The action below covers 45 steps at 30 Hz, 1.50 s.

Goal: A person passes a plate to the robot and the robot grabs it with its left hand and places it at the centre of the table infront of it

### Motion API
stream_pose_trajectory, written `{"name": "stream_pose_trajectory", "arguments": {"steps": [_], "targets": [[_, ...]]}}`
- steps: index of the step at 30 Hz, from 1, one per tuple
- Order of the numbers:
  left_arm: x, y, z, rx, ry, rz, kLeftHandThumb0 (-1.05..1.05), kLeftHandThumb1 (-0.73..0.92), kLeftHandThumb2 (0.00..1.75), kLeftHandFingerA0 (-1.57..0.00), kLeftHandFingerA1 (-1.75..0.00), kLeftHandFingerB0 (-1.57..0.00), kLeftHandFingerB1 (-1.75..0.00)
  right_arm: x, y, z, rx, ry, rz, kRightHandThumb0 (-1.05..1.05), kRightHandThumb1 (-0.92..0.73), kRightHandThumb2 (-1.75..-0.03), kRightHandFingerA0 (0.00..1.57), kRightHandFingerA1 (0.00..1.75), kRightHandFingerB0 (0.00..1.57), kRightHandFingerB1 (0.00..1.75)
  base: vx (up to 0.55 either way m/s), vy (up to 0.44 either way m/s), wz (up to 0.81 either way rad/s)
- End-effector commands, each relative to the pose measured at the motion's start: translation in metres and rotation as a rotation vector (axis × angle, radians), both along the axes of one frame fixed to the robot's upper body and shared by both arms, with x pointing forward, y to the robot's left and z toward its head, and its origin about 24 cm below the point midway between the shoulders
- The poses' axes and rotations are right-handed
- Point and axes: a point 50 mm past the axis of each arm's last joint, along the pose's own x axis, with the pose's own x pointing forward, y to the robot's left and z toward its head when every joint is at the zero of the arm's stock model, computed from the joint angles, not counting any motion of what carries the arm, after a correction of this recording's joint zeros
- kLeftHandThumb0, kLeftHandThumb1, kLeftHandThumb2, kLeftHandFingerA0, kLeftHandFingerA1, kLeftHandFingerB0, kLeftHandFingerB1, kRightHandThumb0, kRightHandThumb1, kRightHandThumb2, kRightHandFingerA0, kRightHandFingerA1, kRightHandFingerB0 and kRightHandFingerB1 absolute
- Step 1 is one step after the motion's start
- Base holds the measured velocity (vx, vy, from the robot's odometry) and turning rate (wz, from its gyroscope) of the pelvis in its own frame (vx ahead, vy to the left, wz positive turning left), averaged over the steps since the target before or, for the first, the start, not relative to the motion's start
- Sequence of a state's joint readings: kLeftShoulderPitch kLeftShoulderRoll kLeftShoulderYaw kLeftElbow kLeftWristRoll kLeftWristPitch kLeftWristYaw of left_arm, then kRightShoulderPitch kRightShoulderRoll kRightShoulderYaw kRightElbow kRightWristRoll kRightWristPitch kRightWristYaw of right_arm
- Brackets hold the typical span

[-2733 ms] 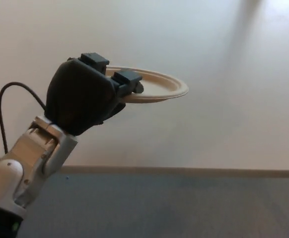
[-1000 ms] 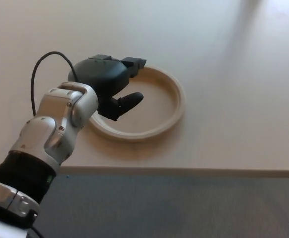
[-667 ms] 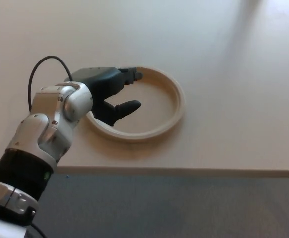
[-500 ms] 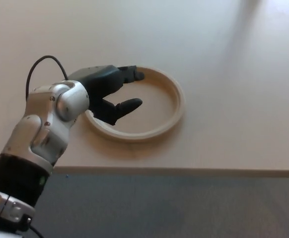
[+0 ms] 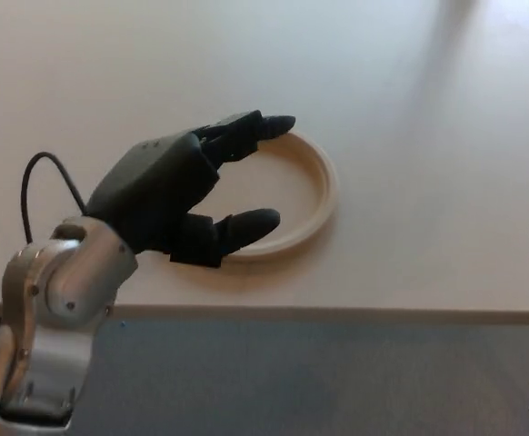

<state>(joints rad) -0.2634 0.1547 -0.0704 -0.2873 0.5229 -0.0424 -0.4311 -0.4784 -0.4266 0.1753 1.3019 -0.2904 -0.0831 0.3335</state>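
The pale bench (image 5: 410,136) fills most of the frame, and the plate (image 5: 319,186) lies flat on it near the middle, which looks like the wanted place. The left hand (image 5: 178,195) hovers over its left side, fingers (image 5: 246,132) and thumb (image 5: 246,227) spread, holding nothing.

The left hand (image 5: 178,195) comes in from the lower left, black, with its back turned up toward the camera. Its fingers (image 5: 246,132) are stretched forward and spread away from the thumb (image 5: 242,229), which juts out below them; nothing is held. Behind the hand sits the silver wrist (image 5: 60,286), with a black cable (image 5: 42,177) looping beside it.
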Motion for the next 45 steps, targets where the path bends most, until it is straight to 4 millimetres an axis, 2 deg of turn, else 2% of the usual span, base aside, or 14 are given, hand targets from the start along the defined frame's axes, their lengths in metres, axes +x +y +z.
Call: {"name": "stream_pose_trajectory", "arguments": {"steps": [1,4,5,6,7,13,15,16,32,37,39,41,44,45], "targets": [[-0.117,0.029,0.022,-0.36,-0.257,-0.175,-0.76,0.91,0.68,-0.48,-0.36,-0.35,-0.31,-0.027,-0.006,-0.017,-0.001,0.085,-0.028,-0.47,-0.67,-0.59,0.58,0.59,0.44,0.46,0.0,0.0,0.0],[-0.127,0.032,0.017,-0.364,-0.235,-0.174,-0.75,0.91,0.68,-0.48,-0.37,-0.35,-0.32,-0.03,-0.005,-0.02,-0.001,0.093,-0.026,-0.47,-0.67,-0.59,0.6,0.6,0.45,0.47,0.0,0.0,0.0],[-0.134,0.035,0.011,-0.387,-0.191,-0.176,-0.71,0.7,1.03,-0.52,-0.55,-0.34,-0.47,-0.031,-0.004,-0.021,0.008,0.095,-0.029,-0.47,-0.66,-0.59,0.59,0.63,0.45,0.49,0.0,0.0,0.0],[-0.139,0.038,0.005,-0.415,-0.142,-0.178,-0.71,0.7,1.03,-0.52,-0.55,-0.34,-0.47,-0.032,-0.005,-0.022,0.019,0.095,-0.038,-0.47,-0.66,-0.59,0.59,0.63,0.45,0.49,0.0,0.0,0.0],[-0.141,0.039,0.001,-0.414,-0.1,-0.169,-0.69,0.81,0.65,-0.61,-0.4,-0.43,-0.34,-0.033,-0.005,-0.022,0.02,0.097,-0.04,-0.47,-0.67,-0.59,0.59,0.62,0.44,0.48,0.0,0.0,0.0],[-0.129,0.055,-0.046,-0.268,0.124,-0.019,-0.85,0.77,0.76,-0.41,-0.39,-0.31,-0.34,-0.034,-0.005,-0.023,-0.006,0.104,-0.033,-0.46,-0.68,-0.6,0.61,0.59,0.44,0.46,0.0,0.0,0.0],[-0.121,0.064,-0.063,-0.221,0.182,0.03,-0.66,0.62,1.02,-0.38,-0.55,-0.16,-0.42,-0.033,-0.004,-0.023,-0.005,0.103,-0.031,-0.46,-0.68,-0.59,0.6,0.6,0.44,0.46,0.0,0.0,0.0],[-0.119,0.067,-0.069,-0.218,0.214,0.045,-0.44,0.63,0.59,-0.43,-0.43,-0.3,-0.34,-0.033,-0.005,-0.023,0.003,0.102,-0.046,-0.45,-0.67,-0.59,0.6,0.61,0.45,0.46,0.0,0.0,0.0],[-0.086,0.137,-0.186,0.288,0.592,0.386,-0.43,0.63,0.61,-0.34,-0.34,-0.24,-0.3,-0.042,-0.003,-0.029,-0.011,0.123,-0.019,-0.47,-0.67,-0.6,0.58,0.58,0.45,0.46,0.0,0.0,0.0],[-0.071,0.162,-0.203,0.377,0.67,0.543,-0.51,0.67,0.6,-0.46,-0.43,-0.24,-0.28,-0.04,-0.002,-0.028,0.003,0.11,-0.038,-0.46,-0.66,-0.59,0.57,0.58,0.42,0.45,0.0,0.0,0.0],[-0.07,0.173,-0.213,0.346,0.706,0.63,-0.56,0.53,0.84,-0.45,-0.59,-0.2,-0.43,-0.04,-0.003,-0.028,0.007,0.103,-0.053,-0.46,-0.65,-0.59,0.56,0.58,0.39,0.43,0.0,0.0,0.0],[-0.073,0.179,-0.22,0.316,0.716,0.66,-0.34,0.63,0.59,-0.58,-0.79,-0.32,-0.32,-0.039,-0.003,-0.028,0.021,0.091,-0.067,-0.46,-0.64,-0.59,0.58,0.6,0.36,0.43,0.0,0.0,0.0],[-0.073,0.183,-0.225,0.29,0.738,0.671,-0.32,0.61,0.59,-0.58,-0.79,-0.33,-0.31,-0.037,-0.002,-0.026,0.029,0.081,-0.076,-0.45,-0.64,-0.59,0.57,0.6,0.36,0.43,0.0,0.0,0.0],[-0.074,0.183,-0.227,0.282,0.748,0.682,-0.33,0.63,0.59,-0.57,-0.61,-0.34,-0.31,-0.036,-0.002,-0.026,0.029,0.078,-0.069,-0.45,-0.64,-0.59,0.56,0.59,0.36,0.42,0.0,0.0,0.0]]}}
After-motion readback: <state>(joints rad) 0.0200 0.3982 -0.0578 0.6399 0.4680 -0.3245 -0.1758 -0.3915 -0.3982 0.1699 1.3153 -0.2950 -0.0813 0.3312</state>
